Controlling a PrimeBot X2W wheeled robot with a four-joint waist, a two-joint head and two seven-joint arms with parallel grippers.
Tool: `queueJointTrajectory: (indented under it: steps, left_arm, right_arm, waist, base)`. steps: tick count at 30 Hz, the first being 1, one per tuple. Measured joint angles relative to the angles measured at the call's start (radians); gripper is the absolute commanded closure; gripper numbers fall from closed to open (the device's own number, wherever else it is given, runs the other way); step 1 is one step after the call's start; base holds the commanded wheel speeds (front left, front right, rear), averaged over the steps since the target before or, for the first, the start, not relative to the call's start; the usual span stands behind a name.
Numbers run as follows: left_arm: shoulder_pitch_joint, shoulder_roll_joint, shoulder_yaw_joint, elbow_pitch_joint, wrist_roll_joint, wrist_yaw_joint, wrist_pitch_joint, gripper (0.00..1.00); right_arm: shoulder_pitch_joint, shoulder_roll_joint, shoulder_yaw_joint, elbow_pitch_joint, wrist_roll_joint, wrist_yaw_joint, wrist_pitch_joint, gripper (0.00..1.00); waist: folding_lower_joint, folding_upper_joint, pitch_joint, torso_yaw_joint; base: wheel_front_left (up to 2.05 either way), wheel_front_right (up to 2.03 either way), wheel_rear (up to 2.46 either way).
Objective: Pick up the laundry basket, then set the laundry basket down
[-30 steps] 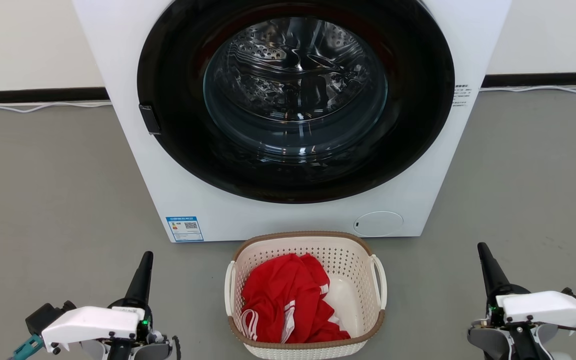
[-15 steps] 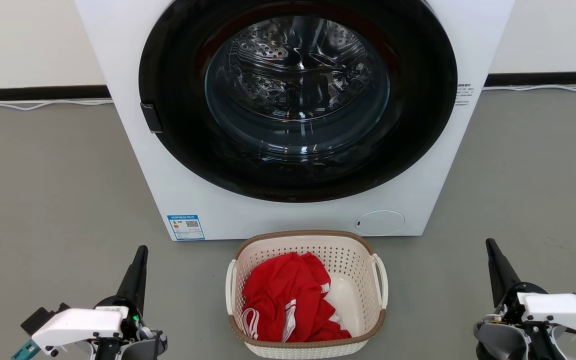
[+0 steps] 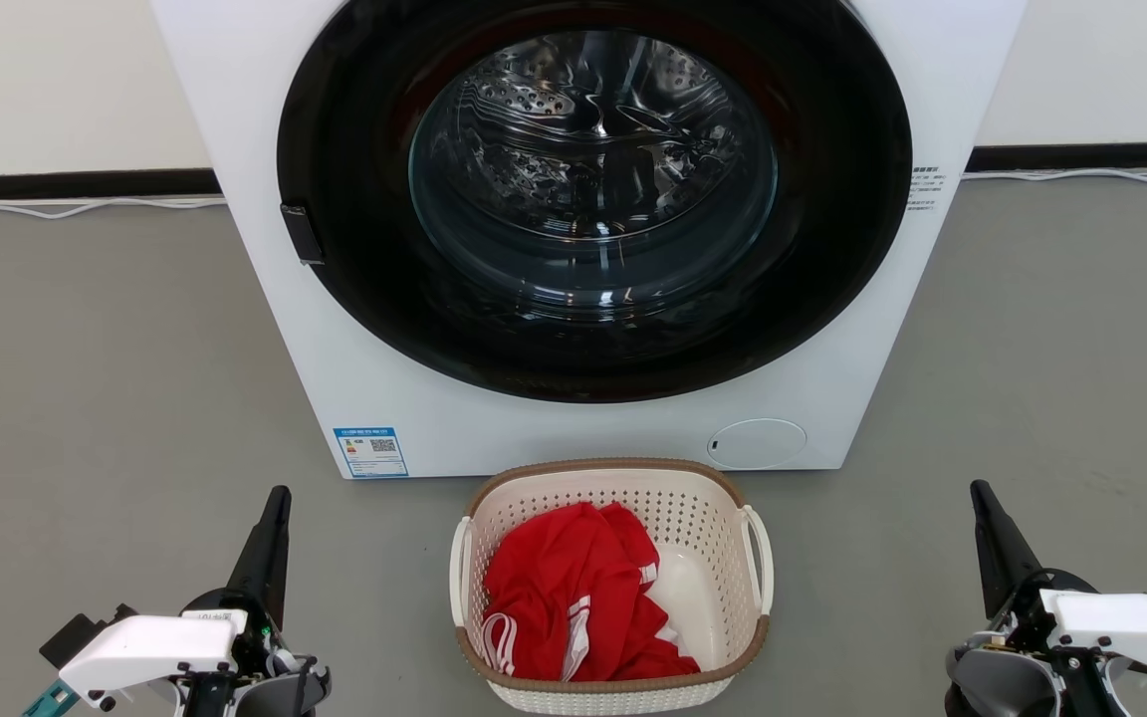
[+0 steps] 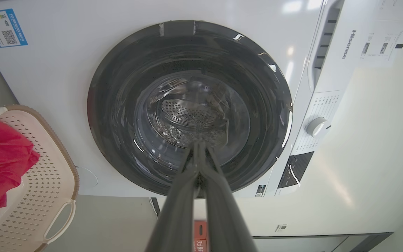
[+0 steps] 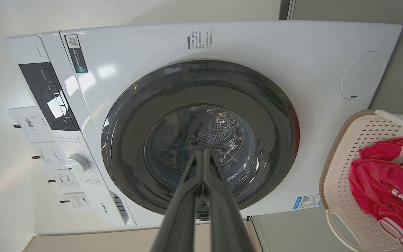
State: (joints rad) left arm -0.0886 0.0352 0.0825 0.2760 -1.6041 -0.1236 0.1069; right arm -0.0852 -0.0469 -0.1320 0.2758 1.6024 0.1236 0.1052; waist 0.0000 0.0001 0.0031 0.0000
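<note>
The laundry basket [image 3: 693, 518], cream-white and perforated with a brown rim and two white side handles, stands on the grey floor just before the washing machine. The basket [image 4: 44, 182] lies at the left edge of the left wrist view, and the basket [image 5: 355, 147] at the right edge of the right wrist view. A red garment [image 3: 573, 597] with white stripes lies inside it. My left gripper [image 3: 280, 495] is low at the left, well apart from the basket, shut and empty. My right gripper [image 3: 979, 488] is low at the right, likewise shut and apart from it.
A white front-loading washing machine [image 3: 394, 398] with a round dark glass door [image 3: 593, 189] stands right behind the basket. Grey floor [image 3: 86, 378] spreads to both sides. White cables [image 3: 56, 211] run along the wall's dark skirting.
Both grippers have turned a little but barely moved from their places. The view has shifted a little, so the camera has moved; the basket stays put on the floor.
</note>
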Motion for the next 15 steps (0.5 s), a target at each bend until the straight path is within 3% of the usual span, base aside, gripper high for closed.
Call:
queueJointTrajectory:
  steps: [15]
  left_arm:
    - [0.000,0.000,0.000,0.000,0.000,0.000,0.000,1.00]
  right_arm:
    - [0.000,0.000,0.000,0.000,0.000,0.000,0.000,1.00]
  waist:
    - [0.0000,0.0000,0.000,0.000]
  base:
    - [0.00,0.00,0.00]
